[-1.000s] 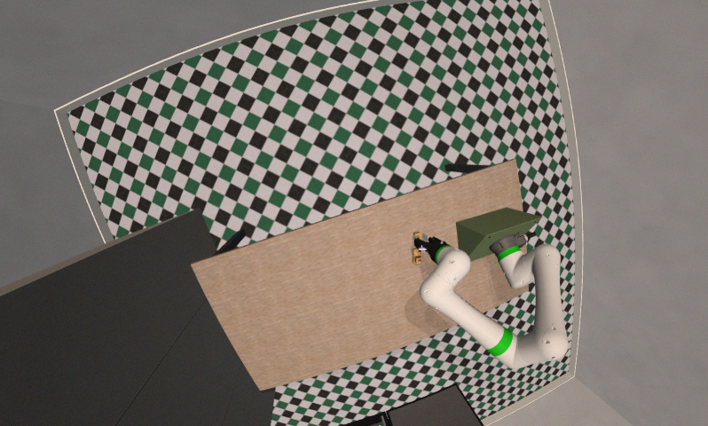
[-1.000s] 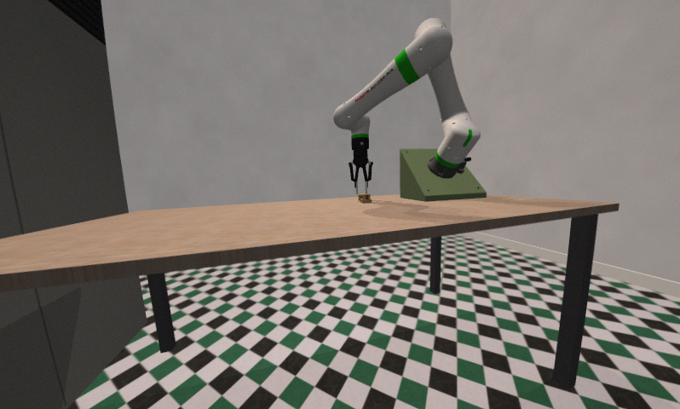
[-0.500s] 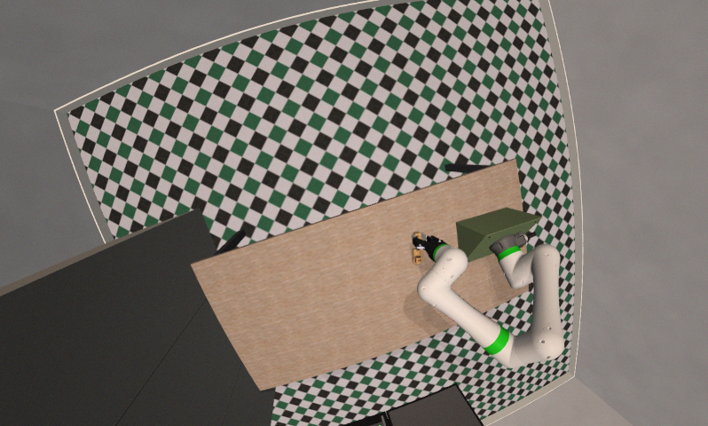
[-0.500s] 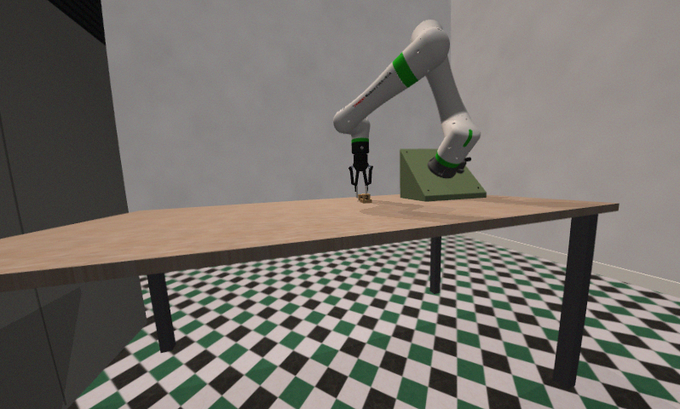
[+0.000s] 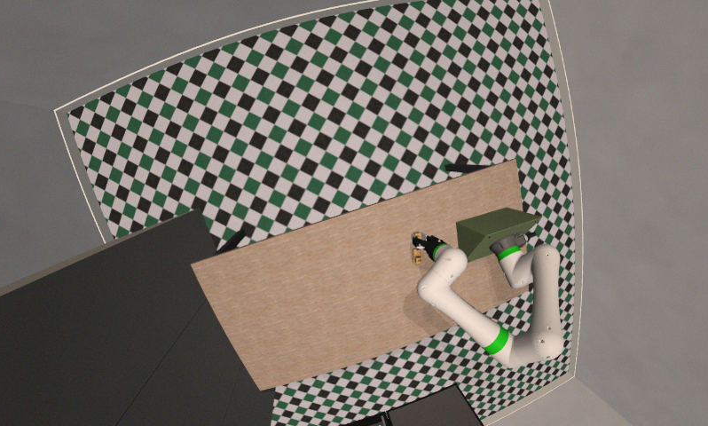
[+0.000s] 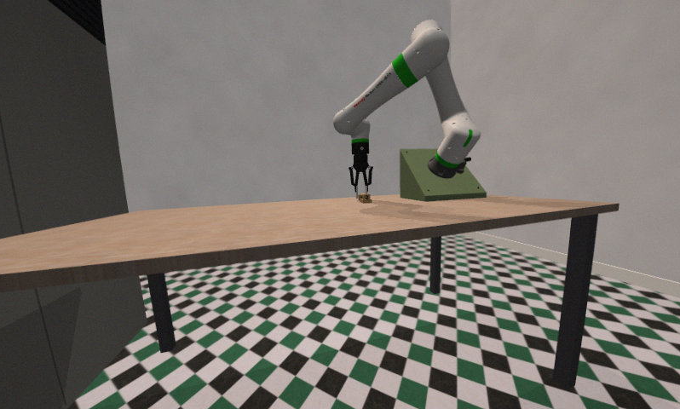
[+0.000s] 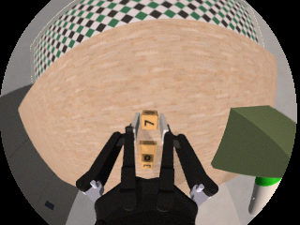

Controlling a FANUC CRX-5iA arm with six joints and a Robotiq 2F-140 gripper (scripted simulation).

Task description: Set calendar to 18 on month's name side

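The small wooden calendar (image 5: 415, 257) (image 6: 365, 198) stands on the table near the green arm base. In the wrist view its two tan cubes sit in a row. The far cube (image 7: 149, 122) shows a 7 on top. The near cube (image 7: 146, 154) shows a dark mark that I cannot read. My gripper (image 5: 419, 242) (image 6: 360, 192) (image 7: 149, 118) points straight down over the calendar, its fingertips low at the cubes' level. The fingers stand narrowly apart on either side of the cubes, and I see no grip on them. The tray is mostly hidden by the fingers and cubes.
The green wedge-shaped arm base (image 5: 492, 229) (image 6: 435, 177) (image 7: 257, 141) stands just right of the calendar. The wooden table (image 5: 320, 295) (image 6: 232, 227) stretches far to the left. A dark cabinet (image 5: 83, 327) stands beyond its left end.
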